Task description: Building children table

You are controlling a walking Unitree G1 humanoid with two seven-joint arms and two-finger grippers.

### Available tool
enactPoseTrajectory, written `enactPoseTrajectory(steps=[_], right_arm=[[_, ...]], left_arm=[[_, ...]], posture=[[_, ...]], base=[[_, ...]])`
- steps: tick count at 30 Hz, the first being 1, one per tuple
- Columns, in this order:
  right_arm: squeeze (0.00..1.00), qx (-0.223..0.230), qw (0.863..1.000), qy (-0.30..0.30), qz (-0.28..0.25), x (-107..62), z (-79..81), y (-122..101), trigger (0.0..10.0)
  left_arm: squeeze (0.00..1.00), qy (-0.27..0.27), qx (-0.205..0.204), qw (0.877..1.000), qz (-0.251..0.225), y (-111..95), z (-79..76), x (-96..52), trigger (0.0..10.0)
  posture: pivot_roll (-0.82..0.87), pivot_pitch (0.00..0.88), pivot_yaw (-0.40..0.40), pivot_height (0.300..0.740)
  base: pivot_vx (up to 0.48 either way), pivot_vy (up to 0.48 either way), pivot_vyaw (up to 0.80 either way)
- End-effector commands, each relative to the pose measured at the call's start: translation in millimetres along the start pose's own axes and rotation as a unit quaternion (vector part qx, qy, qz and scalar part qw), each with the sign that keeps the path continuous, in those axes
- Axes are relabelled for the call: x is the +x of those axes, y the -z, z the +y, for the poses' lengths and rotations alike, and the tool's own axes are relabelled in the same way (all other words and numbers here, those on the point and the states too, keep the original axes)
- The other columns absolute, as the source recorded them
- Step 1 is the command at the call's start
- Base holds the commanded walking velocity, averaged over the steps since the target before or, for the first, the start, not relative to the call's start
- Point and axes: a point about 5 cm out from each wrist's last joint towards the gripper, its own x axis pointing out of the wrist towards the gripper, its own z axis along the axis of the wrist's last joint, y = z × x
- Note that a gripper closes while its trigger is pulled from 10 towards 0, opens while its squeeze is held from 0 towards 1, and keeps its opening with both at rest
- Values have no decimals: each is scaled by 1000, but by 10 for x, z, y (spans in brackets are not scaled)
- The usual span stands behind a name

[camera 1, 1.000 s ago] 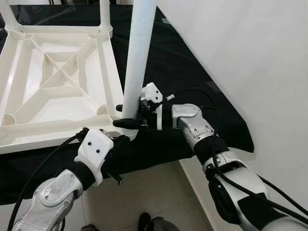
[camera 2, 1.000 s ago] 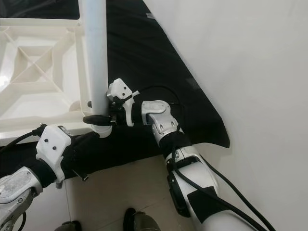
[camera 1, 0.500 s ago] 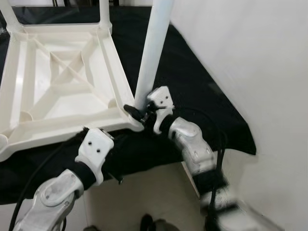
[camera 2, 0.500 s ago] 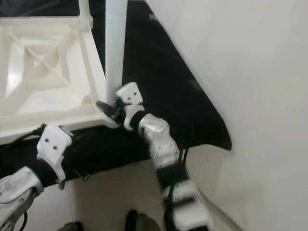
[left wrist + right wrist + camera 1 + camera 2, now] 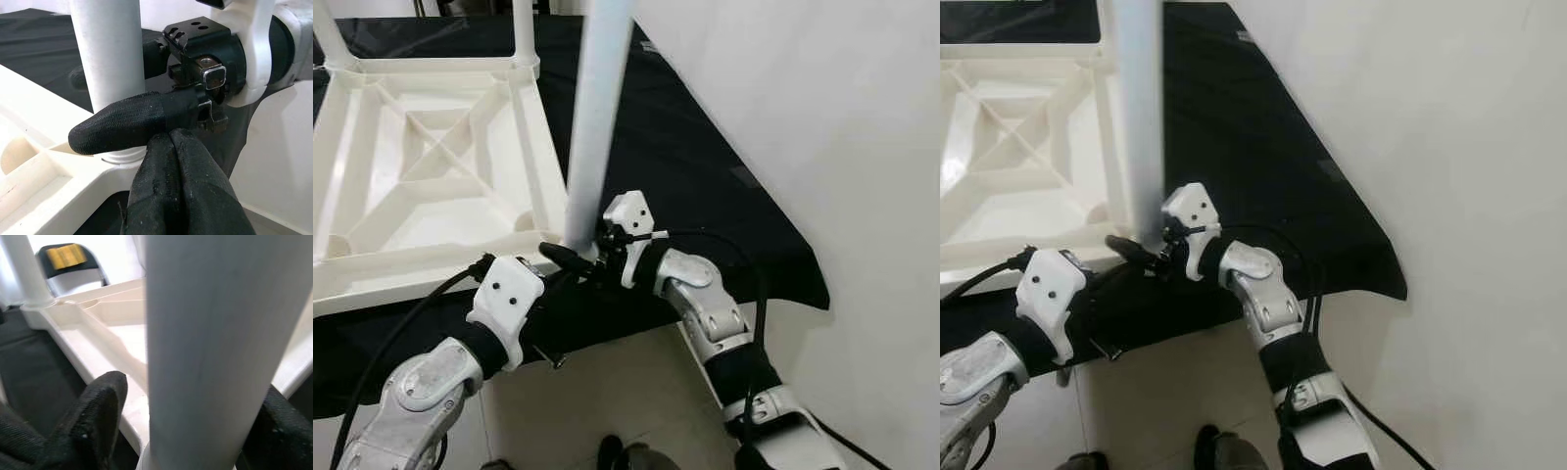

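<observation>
So the white plastic children table top [image 5: 431, 166] is lying upside down on a black cloth [image 5: 705, 176] that covers the table underneath; you can see the ribbed X-shaped bracing on its underside, and it sits toward the robot's left side of the cloth; the cloth's front edge hangs over, and below it there's pale tiled floor [image 5: 636, 392]. A plain white wall [image 5: 822, 127] runs along the robot's right, right up against the cloth's far corner.

One white leg [image 5: 597, 117] stands upright at the near right corner of the top, its foot end sitting in the corner socket; two more legs [image 5: 524, 29] are already standing at the far corners. The right gripper [image 5: 576, 257] is open around that near leg just above the socket; in the right wrist view the black fingers [image 5: 93, 421] sit either side of the tube. The left gripper [image 5: 176, 147] is down at the same corner, just below and beside the right one; its fingers are pressed together with nothing between them, tips nearly touching the right gripper's finger.

In the right wrist view there's something dark with a yellow patch [image 5: 66, 255] in the background beyond the top; too blurry to say what it is.
</observation>
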Motion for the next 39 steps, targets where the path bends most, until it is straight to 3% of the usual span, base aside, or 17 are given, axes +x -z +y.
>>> enactPoseTrajectory(steps=[1,5,7,9,16,17,20,21,31,33,34,35,36,37,38,39], right_arm=[[0,-27,996,-88,-18,108,136,-143,10000],[0,-26,992,-122,-15,146,-19,-234,10000],[0,-27,991,-133,-11,157,-45,-246,10000],[0,-25,981,-193,-2,168,-70,-254,10000],[0,2,968,-252,12,200,-129,-268,10000],[0,3,968,-250,19,219,-146,-262,471],[0,5,969,-248,21,228,-160,-259,471],[0,6,968,-249,23,220,-172,-254,0],[0,-7,983,-181,42,52,-325,-127,0],[0,-8,986,-162,48,9,-355,-86,0],[0,1,994,-75,84,-73,-410,62,0],[0,1,994,-75,84,-73,-410,62,0],[0,41,986,103,123,-141,-453,276,0],[0,59,963,208,162,-267,-362,457,0],[0,59,963,208,162,-267,-362,457,0],[0,64,950,246,182,-317,-162,545,0]], left_arm=[[0,6,-12,1000,8,44,-45,7,10000],[0,6,-11,1000,10,44,-52,-2,10000],[0,5,-11,1000,10,42,-51,-7,10000],[0,3,-9,1000,12,42,-48,-20,10000],[0,0,-8,1000,16,30,-53,-52,10000],[0,-2,-7,1000,18,30,-45,-66,10000],[0,-4,-6,1000,19,30,-41,-72,10000],[0,-4,-6,1000,19,28,-41,-74,10000],[0,-2,-7,1000,19,25,-48,-65,10000],[0,-1,-8,1000,18,25,-47,-61,10000],[0,0,-7,1000,19,30,-44,-62,10000],[0,0,-7,1000,19,30,-44,-62,10000],[0,2,-7,1000,20,32,-35,-64,10000],[0,3,-6,1000,20,31,-28,-64,10000],[0,3,-6,1000,20,31,-28,-64,10000],[0,4,-6,1000,21,33,-14,-64,10000]], posture=[[95,217,-173,740],[108,233,-179,740],[112,238,-181,740],[115,247,-185,740],[138,272,-193,740],[141,274,-193,740],[142,275,-193,740],[146,278,-195,740],[136,278,-192,740],[130,277,-187,740],[121,271,-190,740],[121,271,-190,740],[117,268,-190,740],[118,270,-187,740],[118,270,-187,740],[120,278,-164,740]], base=[[0,0,0],[0,0,0],[0,0,0],[0,0,0],[0,0,0],[0,0,0],[0,0,0],[0,0,0],[0,0,0],[0,0,0],[0,0,0],[0,0,0],[0,0,0],[0,0,0],[0,0,0],[0,0,0]])
